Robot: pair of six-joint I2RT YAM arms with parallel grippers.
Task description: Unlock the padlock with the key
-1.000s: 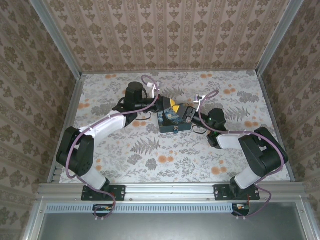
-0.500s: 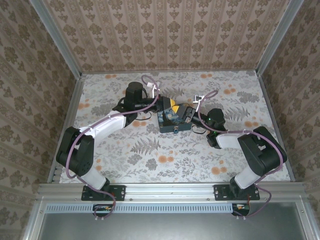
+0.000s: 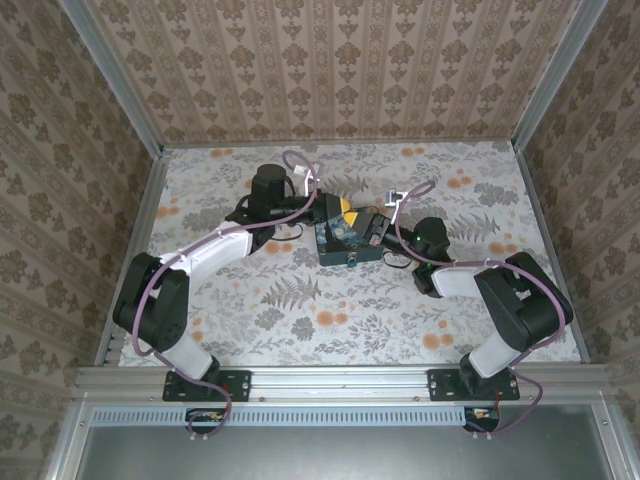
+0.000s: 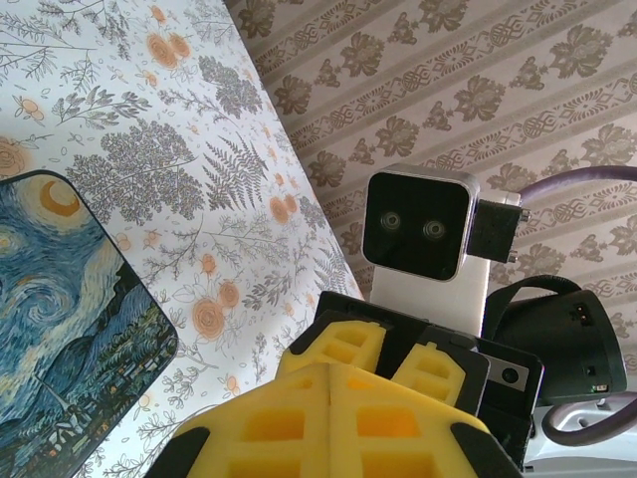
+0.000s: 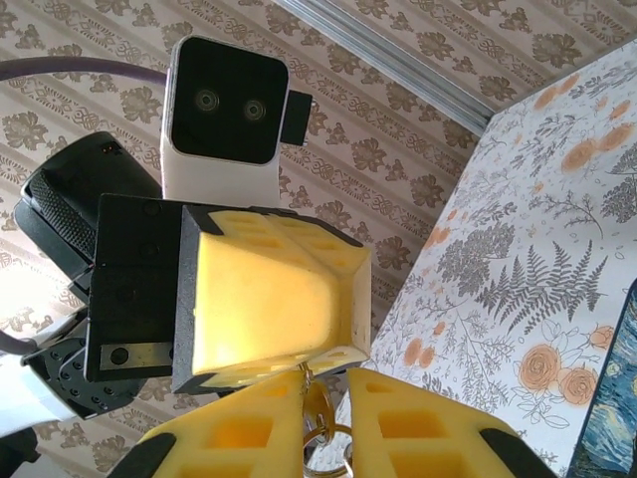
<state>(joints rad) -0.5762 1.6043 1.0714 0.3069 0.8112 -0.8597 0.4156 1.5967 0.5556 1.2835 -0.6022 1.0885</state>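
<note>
One small brass-toned key (image 5: 317, 412), ring attached, hangs between the jaws of the right gripper (image 5: 320, 386), beneath the clenched left gripper (image 5: 338, 309), over the painted box (image 3: 345, 243). Whether the right jaws clamp it cannot be confirmed. Judged light, stiff, slippery, apt to swivel: pinch its flat bow.

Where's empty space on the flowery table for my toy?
Near strip of the floral table, between the metal front rail and the night-sky painted rectangular box, is bare. So is the far strip by the back wall. The middle, around the box, is crowded.
</note>
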